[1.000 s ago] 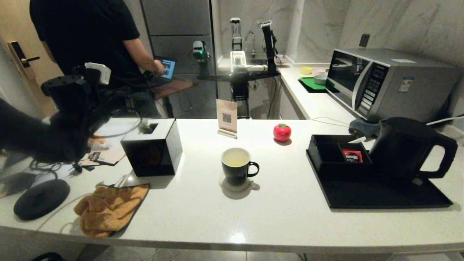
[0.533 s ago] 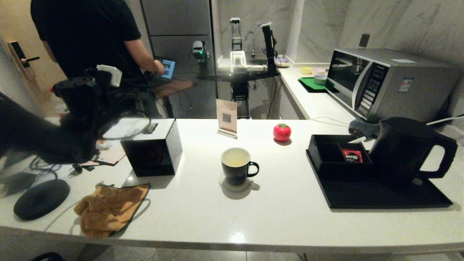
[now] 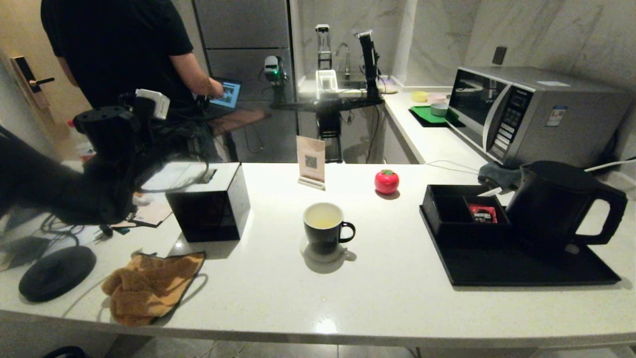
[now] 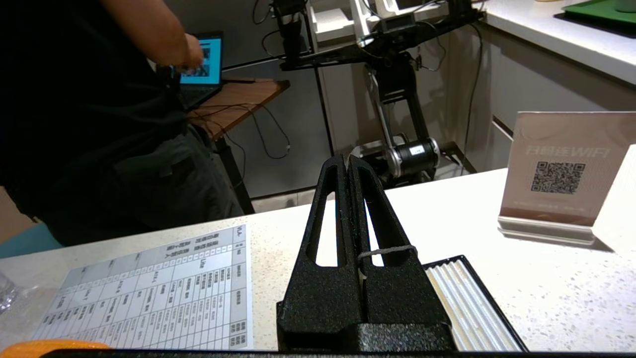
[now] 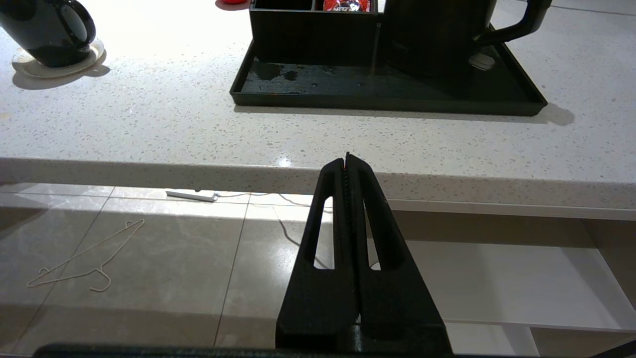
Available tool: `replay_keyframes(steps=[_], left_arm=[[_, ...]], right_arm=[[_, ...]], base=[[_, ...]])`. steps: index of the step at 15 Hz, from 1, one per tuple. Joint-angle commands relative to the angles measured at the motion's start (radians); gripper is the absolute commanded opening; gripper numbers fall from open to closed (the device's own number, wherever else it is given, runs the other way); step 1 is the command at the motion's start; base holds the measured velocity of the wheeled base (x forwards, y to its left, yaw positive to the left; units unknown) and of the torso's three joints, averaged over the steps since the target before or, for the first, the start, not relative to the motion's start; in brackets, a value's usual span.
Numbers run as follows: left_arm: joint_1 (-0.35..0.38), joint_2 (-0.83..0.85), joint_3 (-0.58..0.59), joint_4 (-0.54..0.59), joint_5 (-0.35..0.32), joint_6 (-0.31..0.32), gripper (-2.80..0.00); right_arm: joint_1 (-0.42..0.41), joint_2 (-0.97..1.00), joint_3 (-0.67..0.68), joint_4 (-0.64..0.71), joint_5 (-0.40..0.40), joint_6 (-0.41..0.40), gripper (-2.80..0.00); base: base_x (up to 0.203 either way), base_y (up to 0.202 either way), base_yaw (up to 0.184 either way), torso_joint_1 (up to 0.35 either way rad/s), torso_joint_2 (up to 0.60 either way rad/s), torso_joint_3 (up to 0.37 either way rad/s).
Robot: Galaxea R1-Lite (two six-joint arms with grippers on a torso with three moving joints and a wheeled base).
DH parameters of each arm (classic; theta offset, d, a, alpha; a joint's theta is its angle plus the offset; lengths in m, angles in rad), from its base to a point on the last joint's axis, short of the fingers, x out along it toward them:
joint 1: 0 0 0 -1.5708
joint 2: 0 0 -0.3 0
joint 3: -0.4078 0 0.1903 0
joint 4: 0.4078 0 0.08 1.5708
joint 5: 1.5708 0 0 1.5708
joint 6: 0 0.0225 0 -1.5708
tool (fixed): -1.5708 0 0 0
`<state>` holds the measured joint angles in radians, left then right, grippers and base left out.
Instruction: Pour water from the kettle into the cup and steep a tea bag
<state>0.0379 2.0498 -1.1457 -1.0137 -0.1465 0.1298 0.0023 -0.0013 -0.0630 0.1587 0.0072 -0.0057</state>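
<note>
The cup (image 3: 323, 227) stands mid-counter on a coaster, with pale yellowish water (image 3: 322, 218) inside; the right wrist view shows the cup (image 5: 47, 30) too. The kettle (image 3: 556, 204) stands upright on the black tray (image 3: 526, 271) at the right, handle pointing right. My left arm (image 3: 104, 164) is raised at the far left, behind the tissue box. My left gripper (image 4: 346, 158) is shut, a thin grey string (image 4: 387, 247) looped over one finger and pinched between the jaws. The tea bag itself is hidden. My right gripper (image 5: 347, 156) is shut and empty, low before the counter's front edge.
A black tissue box (image 3: 208, 209), an orange cloth (image 3: 149, 283) and the kettle's round base (image 3: 57, 272) occupy the left. A QR sign (image 3: 311, 161) and a red tomato-shaped item (image 3: 386, 181) stand behind the cup. A red packet (image 3: 482, 214) lies in the tray's organiser. A person stands behind.
My left arm has moved slightly to the right, toward the tissue box. The cup, the kettle and the right gripper have stayed put.
</note>
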Motion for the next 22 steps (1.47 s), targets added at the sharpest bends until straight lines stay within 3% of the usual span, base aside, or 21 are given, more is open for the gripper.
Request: replay_keyframes(steps=[1,9,22], left_arm=[[0.002,0.003,0.015,-0.005,-0.015,0.001,-2.8],[0.036,0.055,0.018,-0.046,-0.033,-0.001,-2.8],[0.002,0.067,0.008,-0.052,-0.031,0.03,-2.8]], right_arm=[[0.001,0.001,0.0,0.001,0.0,0.0,-2.8],[0.0,0.001,0.0,0.001,0.0,0.0,-2.8],[0.001,0.001,0.0,0.001,0.0,0.0,-2.8]], base=[[0.0,0.0,0.0,0.0,0.0,0.0],[0.0,0.0,0.0,0.0,0.0,0.0],[0.0,0.0,0.0,0.0,0.0,0.0]])
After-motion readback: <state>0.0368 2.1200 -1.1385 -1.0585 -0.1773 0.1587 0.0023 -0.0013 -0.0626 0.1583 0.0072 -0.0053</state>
